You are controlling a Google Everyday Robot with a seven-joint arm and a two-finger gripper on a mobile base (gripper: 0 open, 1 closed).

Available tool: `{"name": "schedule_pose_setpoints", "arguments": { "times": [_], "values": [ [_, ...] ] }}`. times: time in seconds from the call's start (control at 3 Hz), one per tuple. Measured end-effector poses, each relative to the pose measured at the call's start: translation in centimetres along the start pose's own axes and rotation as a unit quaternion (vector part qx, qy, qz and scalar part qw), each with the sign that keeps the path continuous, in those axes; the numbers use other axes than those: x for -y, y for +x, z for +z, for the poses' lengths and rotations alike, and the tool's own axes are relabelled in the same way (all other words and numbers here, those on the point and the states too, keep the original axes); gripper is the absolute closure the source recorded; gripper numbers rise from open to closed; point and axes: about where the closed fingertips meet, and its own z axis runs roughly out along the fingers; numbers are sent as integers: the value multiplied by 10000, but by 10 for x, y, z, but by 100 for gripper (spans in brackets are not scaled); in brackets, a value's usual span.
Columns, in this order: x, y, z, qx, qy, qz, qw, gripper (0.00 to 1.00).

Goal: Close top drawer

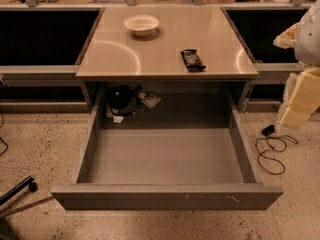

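The top drawer [167,196] is a wide, shallow grey metal drawer. It stands pulled far out from under the tabletop [125,59], toward the camera. Its plain front panel has small white scratches at the right. Its floor is mostly bare; a black object [122,100] and a small card [150,100] lie at the back left. My arm and gripper [300,101] show as cream blocks at the right edge. They hang above the floor, right of the drawer's right wall and apart from it.
A white bowl [141,24] and a black packet [192,60] lie on the tabletop. A black cable [270,151] loops on the speckled floor at the right. A black chair leg [17,188] reaches in at the lower left. Dark open bays flank the table.
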Motion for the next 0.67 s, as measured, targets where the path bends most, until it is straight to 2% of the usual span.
{"name": "schedule_pose_setpoints", "arguments": {
  "times": [0.67],
  "values": [
    [-5, 3, 6, -2, -12, 72, 10000, 0]
  ]
}}
